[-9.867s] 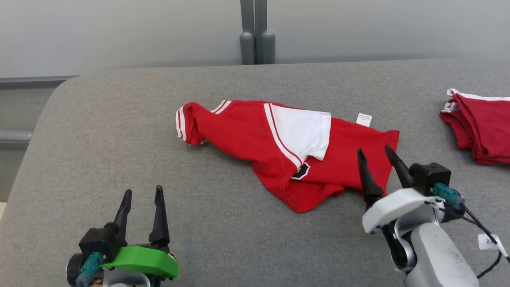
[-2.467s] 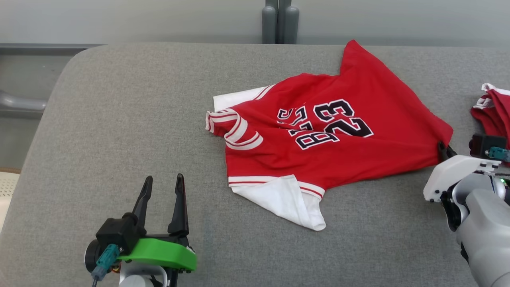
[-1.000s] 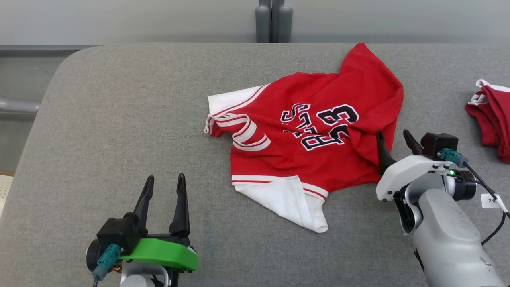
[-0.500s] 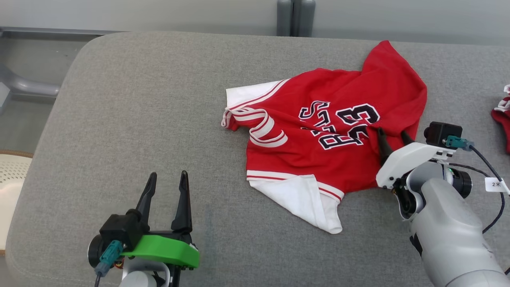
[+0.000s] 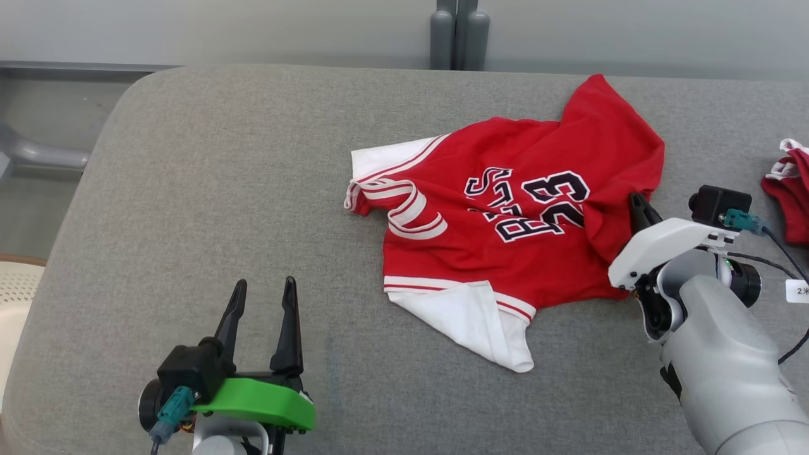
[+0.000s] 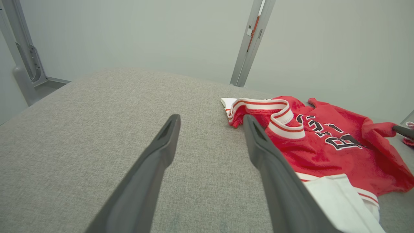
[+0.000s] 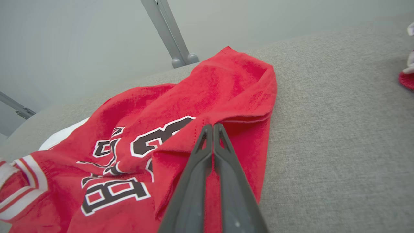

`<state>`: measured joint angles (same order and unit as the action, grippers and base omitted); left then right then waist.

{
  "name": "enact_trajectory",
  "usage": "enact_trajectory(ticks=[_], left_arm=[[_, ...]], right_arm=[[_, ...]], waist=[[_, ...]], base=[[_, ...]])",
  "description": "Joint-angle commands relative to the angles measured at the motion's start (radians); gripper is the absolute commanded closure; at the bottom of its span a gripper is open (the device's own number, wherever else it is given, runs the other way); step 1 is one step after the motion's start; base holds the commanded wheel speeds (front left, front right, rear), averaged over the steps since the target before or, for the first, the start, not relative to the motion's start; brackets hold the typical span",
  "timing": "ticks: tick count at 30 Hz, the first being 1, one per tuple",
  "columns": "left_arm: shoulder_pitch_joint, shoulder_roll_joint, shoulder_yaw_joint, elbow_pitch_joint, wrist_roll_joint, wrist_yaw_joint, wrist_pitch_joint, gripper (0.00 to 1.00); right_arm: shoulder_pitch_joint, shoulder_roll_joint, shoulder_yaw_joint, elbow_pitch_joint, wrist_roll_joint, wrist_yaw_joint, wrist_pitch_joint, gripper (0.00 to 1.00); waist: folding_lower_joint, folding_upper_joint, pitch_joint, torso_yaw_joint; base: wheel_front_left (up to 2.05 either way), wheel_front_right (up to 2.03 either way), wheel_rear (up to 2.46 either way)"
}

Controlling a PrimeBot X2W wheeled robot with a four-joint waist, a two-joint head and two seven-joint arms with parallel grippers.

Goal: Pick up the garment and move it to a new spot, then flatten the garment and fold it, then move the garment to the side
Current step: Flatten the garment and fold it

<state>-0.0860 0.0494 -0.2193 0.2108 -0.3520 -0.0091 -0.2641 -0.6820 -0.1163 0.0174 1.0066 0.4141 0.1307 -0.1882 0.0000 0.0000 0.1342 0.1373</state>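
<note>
The garment (image 5: 480, 253) is a red jersey with black-and-white lettering and white sleeves, lying rumpled on the grey padded table (image 5: 221, 189), right of centre. My right gripper (image 5: 635, 201) is at its right edge. In the right wrist view, the right gripper (image 7: 212, 125) has its two fingers pressed together, shut on a raised fold of the garment (image 7: 210, 90). My left gripper (image 5: 264, 284) hovers open near the table's front left, well apart from the cloth. In the left wrist view, the left gripper (image 6: 212, 118) holds nothing, and the garment (image 6: 323, 152) lies to its right.
A pile of other red garments (image 5: 787, 199) lies at the table's far right edge. A grey post (image 5: 458, 35) stands behind the table against the wall. Bare grey surface stretches left and in front of the jersey.
My right gripper has gone from open to shut, pinching the jersey's right edge, which has bunched up. The head camera has shifted slightly. The left arm has not moved.
</note>
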Motion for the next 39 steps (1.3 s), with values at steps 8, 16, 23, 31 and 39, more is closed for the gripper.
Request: enact_trajectory(ticks=[8,16,23,31,39], left_arm=[[0.044,0.002,-0.002,-0.007,-0.003,0.008,0.0,0.0],[0.049,0.003,-0.008,-0.014,-0.001,0.008,0.0,0.0],[0.023,0.003,-0.01,-0.01,0.004,0.001,0.0,0.0],[0.011,0.002,-0.004,-0.001,0.008,-0.003,0.0,0.0],[0.012,0.002,-0.012,0.011,-0.002,-0.008,0.0,0.0]], right_arm=[[0.161,-0.084,0.043,-0.175,0.07,0.0,0.01,1.0],[0.322,-0.175,-0.027,-0.403,0.042,0.0,0.167,1.0],[0.392,-0.207,-0.103,-0.495,-0.073,0.0,0.337,1.0],[0.409,-0.151,-0.196,-0.51,-0.159,0.0,0.291,0.0],[0.429,-0.077,-0.218,-0.629,-0.167,0.0,0.172,0.0]], waist=[[0.0,0.0,-0.038,-0.068],[0.0,0.0,-0.034,-0.099],[0.0,0.0,-0.015,-0.095],[0.0,0.0,-0.009,-0.091],[0.0,0.0,-0.024,-0.111]], base=[[0.0,0.0,0.0],[0.0,0.0,0.0],[0.0,0.0,0.0],[0.0,0.0,0.0],[0.0,0.0,0.0]])
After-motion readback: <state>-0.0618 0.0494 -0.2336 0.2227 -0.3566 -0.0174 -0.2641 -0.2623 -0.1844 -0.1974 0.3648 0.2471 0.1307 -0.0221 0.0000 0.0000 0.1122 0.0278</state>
